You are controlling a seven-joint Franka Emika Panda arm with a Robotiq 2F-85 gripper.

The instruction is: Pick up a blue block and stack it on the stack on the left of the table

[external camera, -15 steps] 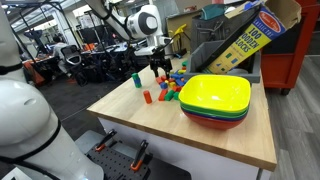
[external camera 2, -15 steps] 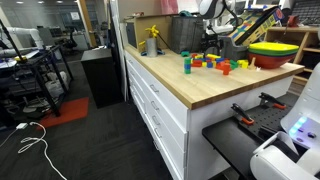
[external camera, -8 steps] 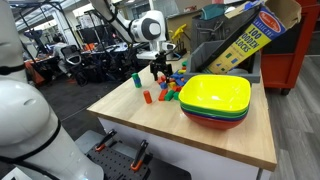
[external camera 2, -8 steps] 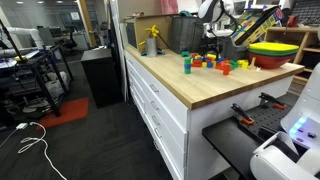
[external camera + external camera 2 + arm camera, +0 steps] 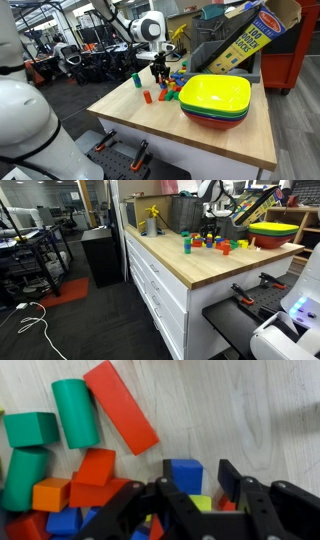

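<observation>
The desk has the stacked bowls to one side, which leaves the loose heap of blocks in open reach. The arm hangs above that heap, probably so it can descend straight down among crowded pieces. The stack, a green-and-blue upright, stands apart from the heap with free space around it. In the wrist view the jaws are spread and unclenched, one on each side of the blue block. That block lies on the desk at the heap's edge, so the jaws seem lined up for a pinch.
</observation>
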